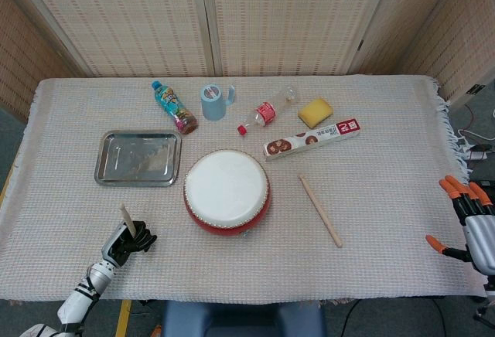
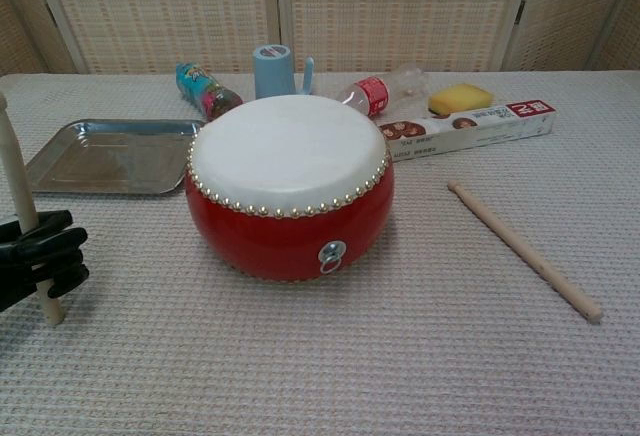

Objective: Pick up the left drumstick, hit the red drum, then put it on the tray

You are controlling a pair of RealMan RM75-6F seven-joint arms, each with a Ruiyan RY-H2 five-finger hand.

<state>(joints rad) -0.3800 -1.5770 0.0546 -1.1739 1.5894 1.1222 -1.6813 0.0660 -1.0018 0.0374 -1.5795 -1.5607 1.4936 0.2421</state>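
Chest view: the left hand (image 2: 35, 261), black-fingered, is wrapped around the left drumstick (image 2: 20, 191), a pale wooden stick held nearly upright near the table's front-left corner, left of the red drum (image 2: 290, 218) with its white head and studded rim. The steel tray (image 1: 137, 158) lies beyond. The right hand (image 1: 472, 225) rests at the table's right edge, orange-tipped fingers spread, holding nothing.
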